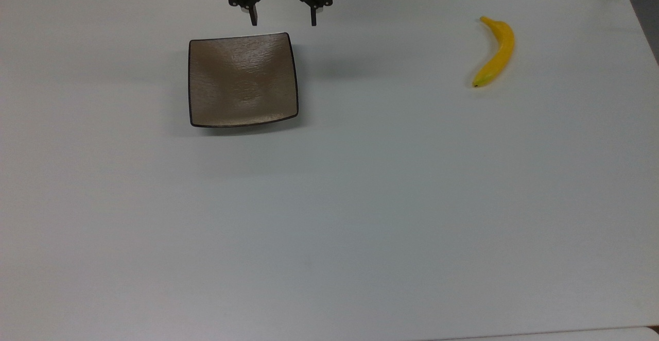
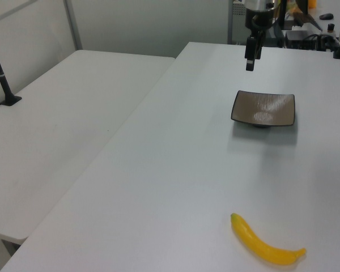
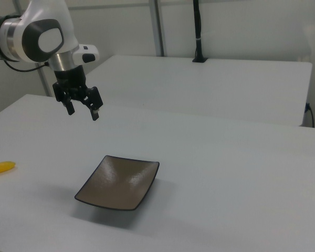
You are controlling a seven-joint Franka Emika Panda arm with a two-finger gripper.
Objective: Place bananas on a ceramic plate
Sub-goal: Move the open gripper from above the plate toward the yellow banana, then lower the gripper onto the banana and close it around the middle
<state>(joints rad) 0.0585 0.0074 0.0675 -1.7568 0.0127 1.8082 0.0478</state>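
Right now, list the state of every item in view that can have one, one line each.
gripper: jaws open, empty, in the air beyond the plate's far edge in the top view.
ceramic plate: upright on the table, nothing on it.
banana: lying flat on the table, far from the plate, untouched.

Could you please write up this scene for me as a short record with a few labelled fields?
claw: open, empty, in the air by the plate's far edge in the top view
banana: lying on the table, far toward the top view's right, untouched
ceramic plate: empty, flat on the table
table: white
task state: banana not yet picked up
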